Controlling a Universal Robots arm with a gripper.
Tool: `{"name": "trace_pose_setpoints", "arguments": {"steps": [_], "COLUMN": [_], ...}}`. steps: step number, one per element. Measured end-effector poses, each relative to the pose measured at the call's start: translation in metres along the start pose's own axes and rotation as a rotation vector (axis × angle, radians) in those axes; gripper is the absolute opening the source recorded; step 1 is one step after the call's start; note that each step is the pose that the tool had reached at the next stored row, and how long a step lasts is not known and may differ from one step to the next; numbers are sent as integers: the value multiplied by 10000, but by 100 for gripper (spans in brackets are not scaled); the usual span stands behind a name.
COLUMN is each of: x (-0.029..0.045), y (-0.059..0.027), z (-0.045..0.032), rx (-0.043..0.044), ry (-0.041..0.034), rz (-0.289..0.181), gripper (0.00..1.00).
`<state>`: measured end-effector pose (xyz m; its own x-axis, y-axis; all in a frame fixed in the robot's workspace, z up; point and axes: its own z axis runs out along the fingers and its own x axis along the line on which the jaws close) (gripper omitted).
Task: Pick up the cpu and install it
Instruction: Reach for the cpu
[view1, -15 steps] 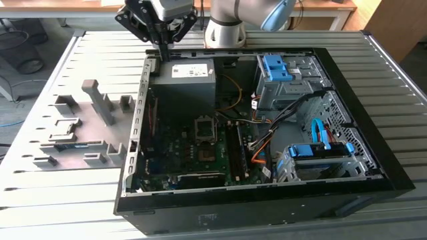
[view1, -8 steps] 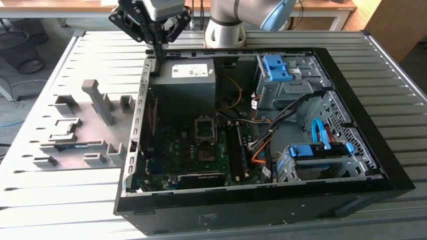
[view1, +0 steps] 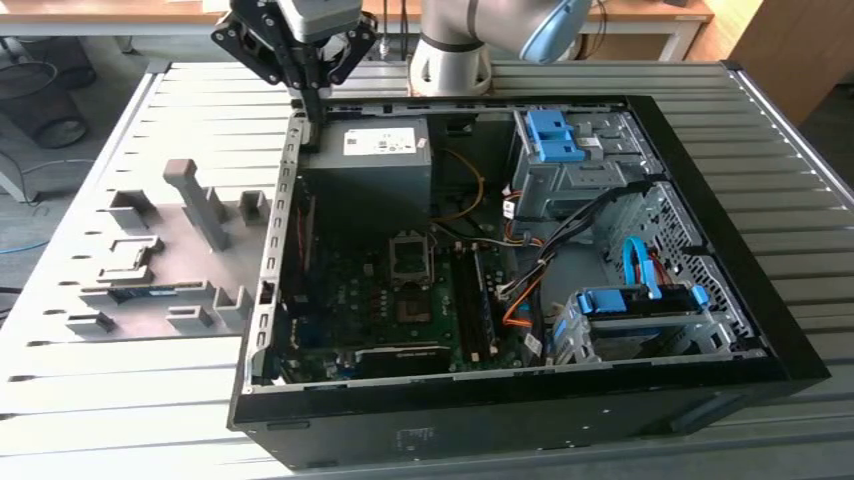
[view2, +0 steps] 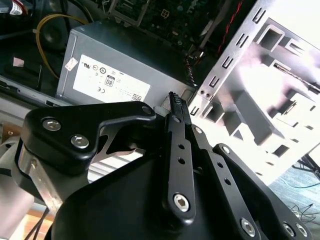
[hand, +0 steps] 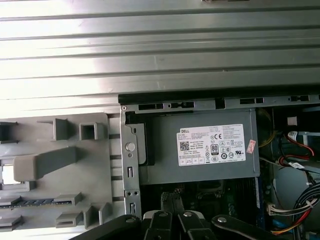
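My gripper hangs over the far corner of the open computer case, at the exterior view's left, just above the case wall beside the grey power supply box. Its black fingers lie pressed together, so it is shut. Nothing sits between them. The cpu is hidden. The metal-framed socket sits on the motherboard in the middle of the case, well nearer the camera than the gripper. In the first wrist view the fingertips point down over the motherboard's edge beside the labelled box.
A grey parts fixture with upright blocks and slots lies on the ribbed table at the exterior view's left of the case. Drive cages with blue clips and bundled cables fill the case's right side. The arm's base stands behind the case.
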<state>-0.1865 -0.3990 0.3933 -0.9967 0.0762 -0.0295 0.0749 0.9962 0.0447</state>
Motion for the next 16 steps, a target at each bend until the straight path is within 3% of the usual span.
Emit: {"name": "trace_pose_setpoints", "arguments": {"steps": [9, 16], "x": [189, 283], "y": [-14, -21], "z": [-6, -8], "rx": [0, 0], "ry": [-4, -4], "rz": [0, 0], "gripper": [10, 10]}}
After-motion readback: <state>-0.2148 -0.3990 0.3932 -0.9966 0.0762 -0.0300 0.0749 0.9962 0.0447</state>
